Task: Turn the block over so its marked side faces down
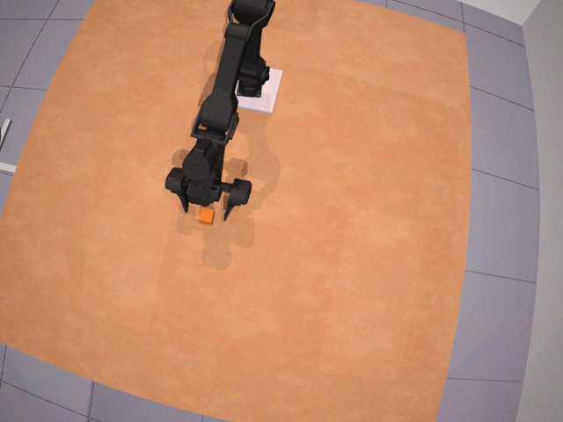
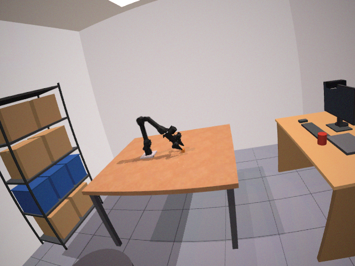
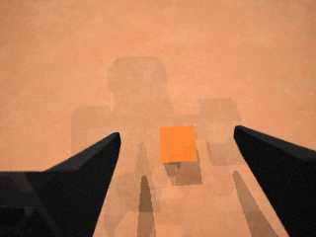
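Observation:
A small orange block rests on the orange-brown table. The faces that show are plain orange; the marked side cannot be made out in these views. My gripper is open wide and tilted down over the block. In the wrist view one finger is on each side of the block, with a gap on both sides and nothing held. The fingertips appear to be a little above the table.
The arm's base stands on a white plate on the table. Off the table are a shelf rack with brown and blue boxes on the left in the exterior view, and a desk with a monitor, keyboard and red cup on the right.

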You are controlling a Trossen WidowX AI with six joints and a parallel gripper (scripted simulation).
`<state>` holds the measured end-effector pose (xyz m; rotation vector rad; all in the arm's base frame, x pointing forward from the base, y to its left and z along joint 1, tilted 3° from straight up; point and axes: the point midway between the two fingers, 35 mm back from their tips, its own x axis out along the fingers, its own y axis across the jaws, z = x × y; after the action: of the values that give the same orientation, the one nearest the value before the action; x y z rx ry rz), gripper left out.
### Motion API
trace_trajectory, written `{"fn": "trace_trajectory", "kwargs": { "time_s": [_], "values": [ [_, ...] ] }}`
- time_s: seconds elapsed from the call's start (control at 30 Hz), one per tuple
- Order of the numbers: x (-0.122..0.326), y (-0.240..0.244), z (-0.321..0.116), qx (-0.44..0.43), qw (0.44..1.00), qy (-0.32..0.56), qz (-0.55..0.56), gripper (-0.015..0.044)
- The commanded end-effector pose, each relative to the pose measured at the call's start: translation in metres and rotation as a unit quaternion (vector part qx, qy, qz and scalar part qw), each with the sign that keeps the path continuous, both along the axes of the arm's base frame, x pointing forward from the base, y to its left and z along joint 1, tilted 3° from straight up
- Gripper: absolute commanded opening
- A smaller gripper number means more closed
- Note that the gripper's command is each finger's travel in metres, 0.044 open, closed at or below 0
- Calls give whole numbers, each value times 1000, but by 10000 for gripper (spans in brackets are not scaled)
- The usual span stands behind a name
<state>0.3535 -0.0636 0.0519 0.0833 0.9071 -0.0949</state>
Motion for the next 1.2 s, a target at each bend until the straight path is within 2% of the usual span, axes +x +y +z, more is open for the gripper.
{"fn": "trace_trajectory", "kwargs": {
  "time_s": [0.0,0.33,0.87,1.07,1.17],
  "values": [
    [-23,2,42,7,997,72,0,440],
    [-20,1,43,8,997,82,0,440],
    [14,-6,61,37,946,322,8,440],
    [14,-6,61,37,945,324,8,440],
    [14,-5,43,37,945,324,8,440]
  ]
}}
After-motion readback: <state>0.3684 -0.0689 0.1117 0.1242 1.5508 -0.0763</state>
